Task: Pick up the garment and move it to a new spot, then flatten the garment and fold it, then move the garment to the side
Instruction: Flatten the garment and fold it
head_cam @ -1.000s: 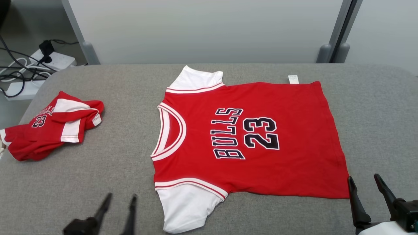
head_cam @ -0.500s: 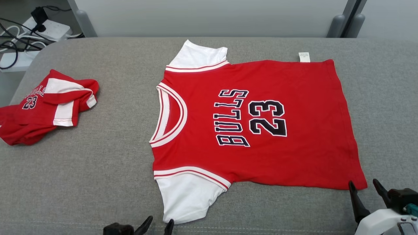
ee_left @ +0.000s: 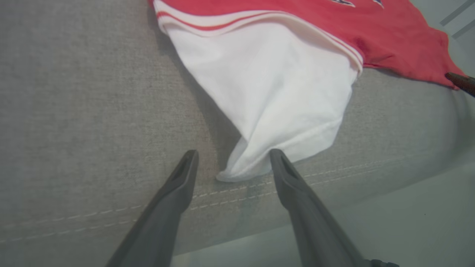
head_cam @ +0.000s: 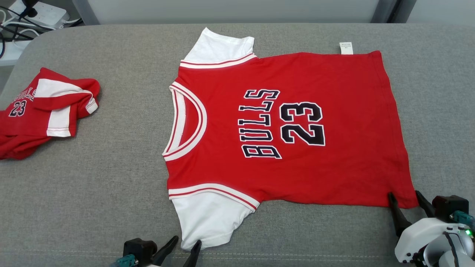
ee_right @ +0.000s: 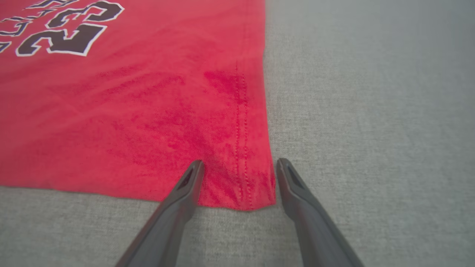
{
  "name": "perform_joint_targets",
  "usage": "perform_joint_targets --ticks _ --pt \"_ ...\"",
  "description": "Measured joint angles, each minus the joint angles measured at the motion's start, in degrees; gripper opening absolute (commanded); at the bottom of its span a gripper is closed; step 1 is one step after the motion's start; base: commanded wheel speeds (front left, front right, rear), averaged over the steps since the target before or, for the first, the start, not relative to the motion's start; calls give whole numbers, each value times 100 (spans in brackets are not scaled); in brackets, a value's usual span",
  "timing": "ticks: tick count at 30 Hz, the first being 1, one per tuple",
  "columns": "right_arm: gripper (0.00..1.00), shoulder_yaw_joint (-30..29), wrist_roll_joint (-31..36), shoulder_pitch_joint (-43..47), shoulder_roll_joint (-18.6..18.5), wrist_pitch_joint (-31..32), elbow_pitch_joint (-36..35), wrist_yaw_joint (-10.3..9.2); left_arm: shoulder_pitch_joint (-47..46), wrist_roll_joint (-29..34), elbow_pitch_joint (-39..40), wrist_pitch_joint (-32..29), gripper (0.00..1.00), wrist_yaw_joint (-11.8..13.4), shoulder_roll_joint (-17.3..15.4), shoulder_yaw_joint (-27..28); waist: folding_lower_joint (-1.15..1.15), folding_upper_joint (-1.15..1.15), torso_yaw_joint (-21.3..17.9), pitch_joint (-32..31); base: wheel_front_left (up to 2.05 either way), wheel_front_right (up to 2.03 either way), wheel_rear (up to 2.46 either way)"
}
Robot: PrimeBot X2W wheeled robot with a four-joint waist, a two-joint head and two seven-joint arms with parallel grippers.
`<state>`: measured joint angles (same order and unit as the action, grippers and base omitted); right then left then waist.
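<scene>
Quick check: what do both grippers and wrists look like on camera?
The left gripper and right gripper each have two long, dark grey fingers tapering to slim tips. Each carries a black block with a teal fitting at its base. The right wrist has a rounded white housing with a small green light.

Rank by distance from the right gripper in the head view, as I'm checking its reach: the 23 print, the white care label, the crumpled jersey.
1. 23 print, mid-chest of the flat jersey, left of the right gripper.
2. White care label, at the far hem corner.
3. Crumpled jersey, far left.
</scene>
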<state>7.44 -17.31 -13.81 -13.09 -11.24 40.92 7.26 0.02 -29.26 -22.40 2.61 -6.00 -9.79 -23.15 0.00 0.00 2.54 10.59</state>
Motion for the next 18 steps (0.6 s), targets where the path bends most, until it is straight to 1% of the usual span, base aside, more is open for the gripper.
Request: perform_joint_targets --ticks 2,3,4,6,10,12,14,18 --pt "100 100 -93 -121 -11 -22 92 0 -88 -10 -29 1 100 -8 -8 -18 0 0 -8 29 0 0 0" --pt "81 153 -148 -171 -21 -20 126 0 -119 -11 -33 2 44 -8 -12 -32 0 0 -11 46 0 0 0" --pt "0 226 -221 -232 -34 -21 182 0 -155 -20 -40 3 0 -33 -13 -47 0 0 -14 66 0 0 0" --pt "0 307 -420 -363 -52 -33 283 1 -225 -27 -79 36 0 -49 -29 -144 0 0 -5 89 0 0 0" --pt "0 405 -653 -330 -104 -86 258 8 -236 -113 -59 22 0 -57 -32 -215 0 0 23 71 0 0 0" --pt "0 390 -773 -237 -149 -120 211 9 -215 -187 29 -157 0 -57 -69 -277 0 0 35 72 0 0 0" --pt "0 316 -899 -50 -183 -141 48 9 -79 -323 212 -275 0 -101 -93 -321 0 0 46 74 0 0 0" --pt "0 120 -1053 415 -235 -148 -353 25 240 -494 643 -558 0 -99 -316 -328 0 0 37 75 0 0 0"
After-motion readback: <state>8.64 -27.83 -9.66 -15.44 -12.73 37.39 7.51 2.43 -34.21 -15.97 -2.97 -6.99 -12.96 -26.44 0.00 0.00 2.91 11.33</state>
